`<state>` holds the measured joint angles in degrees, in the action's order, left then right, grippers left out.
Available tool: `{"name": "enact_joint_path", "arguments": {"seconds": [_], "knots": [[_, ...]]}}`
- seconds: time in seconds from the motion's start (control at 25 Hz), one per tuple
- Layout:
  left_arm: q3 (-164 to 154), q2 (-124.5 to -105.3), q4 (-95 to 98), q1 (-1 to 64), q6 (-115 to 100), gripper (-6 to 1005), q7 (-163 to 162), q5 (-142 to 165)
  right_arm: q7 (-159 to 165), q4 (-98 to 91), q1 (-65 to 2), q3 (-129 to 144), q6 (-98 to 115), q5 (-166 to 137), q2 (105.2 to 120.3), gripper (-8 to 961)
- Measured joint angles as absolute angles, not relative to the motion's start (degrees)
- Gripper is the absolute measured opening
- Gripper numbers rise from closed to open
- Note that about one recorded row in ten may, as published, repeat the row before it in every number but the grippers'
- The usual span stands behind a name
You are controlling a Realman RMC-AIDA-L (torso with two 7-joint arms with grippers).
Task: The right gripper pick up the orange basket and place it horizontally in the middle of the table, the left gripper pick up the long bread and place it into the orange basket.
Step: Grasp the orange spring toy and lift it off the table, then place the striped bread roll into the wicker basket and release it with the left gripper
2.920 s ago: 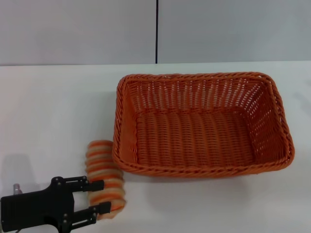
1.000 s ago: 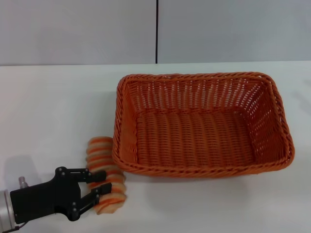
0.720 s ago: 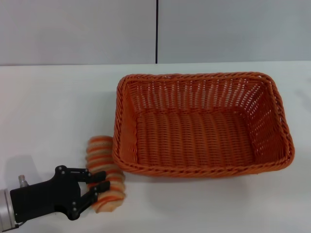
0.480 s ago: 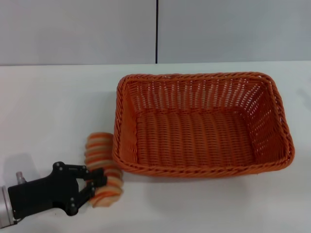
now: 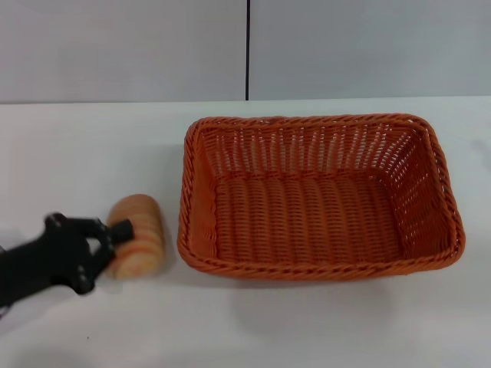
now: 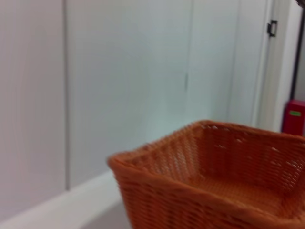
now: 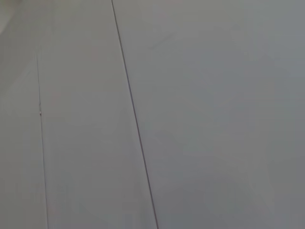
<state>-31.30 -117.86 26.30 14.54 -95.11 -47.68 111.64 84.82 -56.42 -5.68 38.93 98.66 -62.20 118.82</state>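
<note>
The orange basket lies lengthwise across the middle of the white table, empty inside. Its near corner and rim fill the lower part of the left wrist view. The long bread is held off the table just left of the basket's front left corner. My left gripper is shut on the bread, its black arm reaching in from the lower left. The right gripper is out of view; its wrist camera sees only a grey wall.
A grey panelled wall with a dark vertical seam stands behind the table. White tabletop runs along the front and the left of the basket. A red box and a door frame show far off in the left wrist view.
My left gripper closed on the bread and lifted it up and to the left, away from the basket's corner. The bread has turned only a little. The basket stayed put.
</note>
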Motion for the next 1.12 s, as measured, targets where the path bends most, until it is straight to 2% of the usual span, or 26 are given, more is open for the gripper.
{"name": "enact_joint_path", "arguments": {"seconds": [0.36,1.12], "knots": [[-25.30,-117.96,32.94,16.28,-98.16,0,-51.14,106.99,84.87,-56.42,-5.64,38.44,98.84,-62.05,118.82,576],[-30.94,-118.65,36.41,23.83,-110.82,2,-63.67,96.01,84.89,-55.00,-6.74,38.06,99.46,-62.04,118.74,575]]}}
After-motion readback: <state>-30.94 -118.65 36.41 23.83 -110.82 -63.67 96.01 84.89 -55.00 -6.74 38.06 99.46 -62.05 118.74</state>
